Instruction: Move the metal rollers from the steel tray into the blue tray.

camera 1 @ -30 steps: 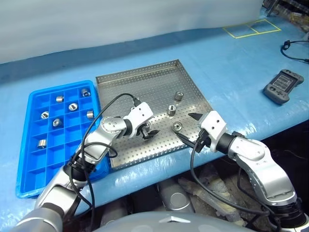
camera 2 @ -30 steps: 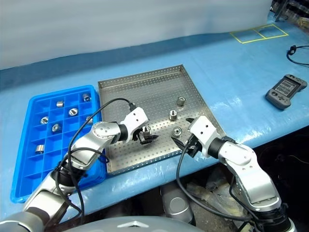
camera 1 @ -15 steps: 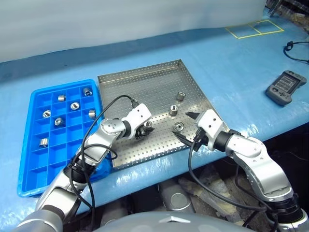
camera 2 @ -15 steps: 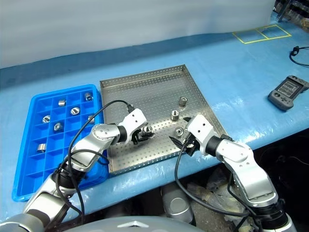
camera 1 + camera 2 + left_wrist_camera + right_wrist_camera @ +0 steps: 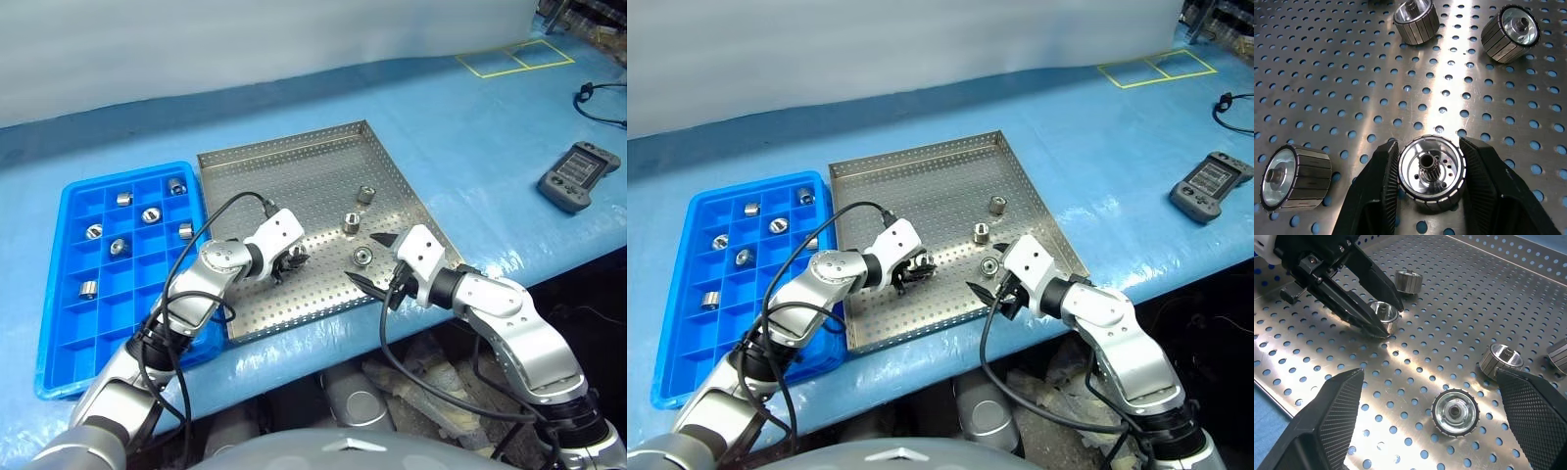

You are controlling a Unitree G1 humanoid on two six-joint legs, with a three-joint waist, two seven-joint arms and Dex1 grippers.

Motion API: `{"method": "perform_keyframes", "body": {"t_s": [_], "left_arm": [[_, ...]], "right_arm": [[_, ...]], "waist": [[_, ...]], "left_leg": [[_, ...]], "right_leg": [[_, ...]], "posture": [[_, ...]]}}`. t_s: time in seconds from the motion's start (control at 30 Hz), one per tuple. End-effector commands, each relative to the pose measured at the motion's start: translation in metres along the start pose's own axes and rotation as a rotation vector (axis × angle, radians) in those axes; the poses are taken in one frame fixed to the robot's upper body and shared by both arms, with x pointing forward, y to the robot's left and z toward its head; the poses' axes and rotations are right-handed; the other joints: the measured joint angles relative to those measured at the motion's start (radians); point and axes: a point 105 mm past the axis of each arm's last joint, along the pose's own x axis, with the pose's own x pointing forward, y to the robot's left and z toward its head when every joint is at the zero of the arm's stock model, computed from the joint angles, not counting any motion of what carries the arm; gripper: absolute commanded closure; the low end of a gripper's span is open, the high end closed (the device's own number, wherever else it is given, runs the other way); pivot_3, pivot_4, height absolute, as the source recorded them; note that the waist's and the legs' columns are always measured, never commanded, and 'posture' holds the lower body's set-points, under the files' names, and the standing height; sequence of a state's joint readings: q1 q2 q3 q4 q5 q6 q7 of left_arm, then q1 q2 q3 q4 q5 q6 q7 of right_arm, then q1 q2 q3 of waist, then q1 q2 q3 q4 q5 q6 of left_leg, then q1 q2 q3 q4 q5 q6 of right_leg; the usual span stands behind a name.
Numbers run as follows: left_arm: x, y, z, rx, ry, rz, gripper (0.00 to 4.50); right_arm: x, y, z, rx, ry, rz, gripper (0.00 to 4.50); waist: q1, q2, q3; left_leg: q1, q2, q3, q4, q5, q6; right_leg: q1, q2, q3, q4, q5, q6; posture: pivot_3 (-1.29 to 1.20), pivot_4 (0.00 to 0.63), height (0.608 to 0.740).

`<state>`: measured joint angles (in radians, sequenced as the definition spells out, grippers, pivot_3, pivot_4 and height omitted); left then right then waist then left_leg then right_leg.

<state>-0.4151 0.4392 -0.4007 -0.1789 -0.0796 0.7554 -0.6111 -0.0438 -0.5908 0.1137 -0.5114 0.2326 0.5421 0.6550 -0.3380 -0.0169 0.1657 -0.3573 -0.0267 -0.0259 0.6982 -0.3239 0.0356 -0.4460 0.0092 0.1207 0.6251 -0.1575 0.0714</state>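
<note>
The steel tray lies in the middle of the blue-covered table, with the blue tray touching its left side. My left gripper is shut on a metal roller that rests upright on the perforated floor. The same roller is seen between the black fingers from the right wrist. Other rollers stand loose further right. My right gripper hovers open over the tray's near right part, with one roller lying flat below the gap. Several rollers sit in the blue tray's compartments.
A grey handheld controller lies on the table at the right, with a black cable behind it. Yellow tape squares mark the far right. The table's front edge runs just below the steel tray.
The left gripper's fingers have closed onto the roller that stood between them. Both hands have stayed where they were, and the right gripper is still open.
</note>
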Motion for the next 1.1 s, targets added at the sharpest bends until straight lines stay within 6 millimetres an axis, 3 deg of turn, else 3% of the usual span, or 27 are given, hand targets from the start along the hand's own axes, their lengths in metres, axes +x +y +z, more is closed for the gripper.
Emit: {"method": "perform_keyframes", "body": {"t_s": [0.03, 0.13, 0.27, 0.5, 0.63, 0.8, 0.93, 1.1], "left_arm": [[-0.010, 0.005, 0.015, 0.028, -0.060, 0.036, 2.82], [-0.015, 0.010, 0.019, 0.019, -0.082, 0.073, 2.82], [-0.041, 0.022, 0.033, -0.017, -0.160, 0.146, 2.82], [-0.114, 0.043, 0.039, -0.030, -0.215, 0.343, 2.82], [-0.150, 0.046, 0.025, -0.034, -0.159, 0.484, 2.82], [-0.191, 0.045, -0.005, -0.121, -0.054, 0.727, 2.82], [-0.207, 0.040, -0.025, -0.204, -0.004, 0.835, 2.82], [-0.218, 0.030, -0.056, -0.295, 0.082, 0.915, 2.82]], "right_arm": [[0.002, -0.001, 0.012, -0.033, -0.050, 0.008, 0.00], [0.004, -0.001, 0.012, -0.034, -0.053, 0.016, 0.00], [0.014, 0.003, 0.013, -0.017, -0.072, 0.071, 0.00], [0.038, 0.015, 0.021, -0.042, -0.093, 0.220, 0.00], [0.048, 0.020, 0.025, -0.055, -0.107, 0.279, 0.00], [0.060, 0.026, 0.029, -0.075, -0.119, 0.349, 0.00], [0.064, 0.029, 0.032, -0.093, -0.125, 0.390, 0.00], [0.069, 0.031, 0.038, -0.121, -0.133, 0.430, 0.00]], "waist": [[0.001, 0.000, 0.000], [0.008, 0.000, 0.000], [0.013, 0.000, 0.000], [0.054, -0.001, 0.001], [0.102, -0.002, 0.001], [0.195, -0.002, 0.002], [0.269, -0.003, 0.002], [0.322, -0.004, 0.001]], "left_leg": [[0.000, 0.000, 0.000, 0.000, 0.000, 0.000], [0.000, 0.000, 0.000, 0.000, 0.000, 0.000], [0.000, 0.000, 0.000, 0.000, 0.000, 0.000], [0.001, 0.001, -0.001, 0.000, 0.000, 0.000], [0.000, 0.001, -0.002, 0.000, 0.000, 0.000], [-0.001, 0.001, -0.005, 0.000, -0.001, -0.001], [-0.002, 0.000, -0.011, 0.000, -0.001, -0.002], [-0.002, 0.000, -0.019, 0.000, 0.000, -0.005]], "right_leg": [[0.000, 0.000, 0.000, 0.000, 0.000, 0.000], [0.000, 0.000, 0.000, 0.000, 0.000, 0.000], [-0.001, -0.001, 0.000, 0.000, 0.000, 0.000], [-0.002, -0.001, 0.000, 0.001, 0.000, 0.000], [-0.002, -0.002, -0.002, 0.000, 0.001, -0.002], [-0.003, -0.006, -0.005, 0.000, 0.003, -0.006], [-0.002, -0.009, -0.012, 0.000, 0.002, -0.009], [0.000, -0.010, -0.019, 0.000, 0.000, -0.013]], "posture": [[-0.31, 0.150, 0.740], [-0.29, 0.150, 0.740], [-0.26, 0.150, 0.740], [-0.14, 0.150, 0.740], [-0.05, 0.150, 0.740], [0.05, 0.150, 0.740], [0.10, 0.150, 0.740], [0.13, 0.150, 0.740]]}}
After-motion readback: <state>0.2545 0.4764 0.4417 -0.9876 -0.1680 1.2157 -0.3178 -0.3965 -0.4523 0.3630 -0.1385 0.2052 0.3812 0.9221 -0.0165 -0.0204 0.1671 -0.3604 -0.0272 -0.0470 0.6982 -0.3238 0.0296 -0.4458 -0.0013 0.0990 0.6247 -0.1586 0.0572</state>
